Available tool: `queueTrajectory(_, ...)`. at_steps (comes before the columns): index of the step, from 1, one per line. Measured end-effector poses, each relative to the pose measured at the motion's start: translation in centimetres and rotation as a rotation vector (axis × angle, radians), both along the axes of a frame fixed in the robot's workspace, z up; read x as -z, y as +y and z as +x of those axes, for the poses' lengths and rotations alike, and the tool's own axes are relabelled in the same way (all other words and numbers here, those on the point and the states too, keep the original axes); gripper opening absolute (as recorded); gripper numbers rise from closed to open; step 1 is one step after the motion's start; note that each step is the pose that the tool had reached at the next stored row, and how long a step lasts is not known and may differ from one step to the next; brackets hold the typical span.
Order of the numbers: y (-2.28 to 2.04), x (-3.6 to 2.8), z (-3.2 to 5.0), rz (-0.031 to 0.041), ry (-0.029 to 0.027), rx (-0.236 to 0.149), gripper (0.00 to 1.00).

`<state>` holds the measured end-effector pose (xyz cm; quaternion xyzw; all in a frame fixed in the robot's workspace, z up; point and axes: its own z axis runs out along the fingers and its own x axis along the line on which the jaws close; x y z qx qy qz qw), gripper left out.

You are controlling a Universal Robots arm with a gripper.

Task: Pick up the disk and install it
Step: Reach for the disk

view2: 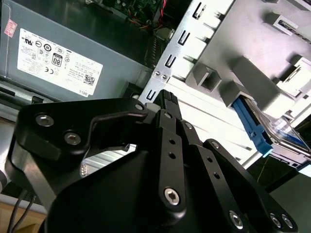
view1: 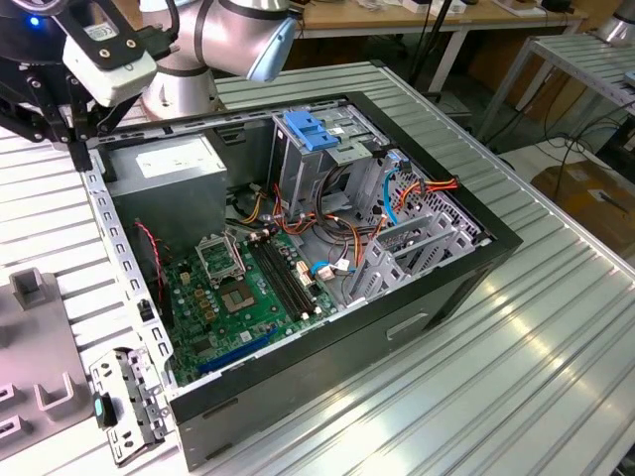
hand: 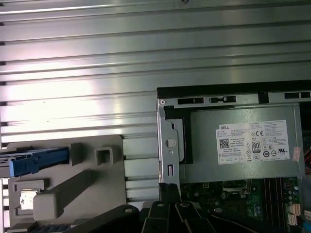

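Note:
The disk (hand: 36,161) lies in a grey holder (hand: 92,179) on the ribbed table beside the open computer case (view1: 437,288). In the first wrist view I see its blue side rail. In the second wrist view the disk (view2: 285,135) shows a blue rail and part of its label behind the holder's posts. My gripper (view1: 81,149) hangs over the case's back corner next to the power supply, at the exterior view's left. The gripper (view2: 165,97) has its black fingers together with nothing between them. In the first wrist view the gripper (hand: 169,190) sits over the case's metal edge, a short way from the disk.
A grey power-supply box (view1: 164,164) fills the case's back corner. A metal drive cage topped by a blue bracket (view1: 316,134) stands at the far side, with cables and a green motherboard (view1: 238,288) below. A loose metal bracket (view1: 129,402) lies near the case's front corner.

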<state>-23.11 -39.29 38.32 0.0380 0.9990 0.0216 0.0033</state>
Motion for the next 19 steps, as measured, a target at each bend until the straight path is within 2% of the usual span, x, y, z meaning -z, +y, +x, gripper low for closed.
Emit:
queueTrajectory(3, 0.00, 0.00, -0.02, 0.0000, 0.0001, 0.000, 0.11)
queueTrajectory(6, 0.04, -0.01, -0.61, -0.0001, 0.0001, 0.000, 0.11)
queueTrajectory(11, 0.17, 0.00, -2.66, 0.0000, 0.0000, 0.000, 0.11)
queueTrajectory(14, 0.32, 0.00, -3.55, -0.0001, 0.0001, 0.000, 0.11)
queueTrajectory(16, 0.38, 0.00, -4.77, 0.0000, 0.0000, 0.000, 0.11)
queueTrajectory(19, 0.39, 0.00, -5.08, -0.0001, 0.0001, 0.000, 0.11)
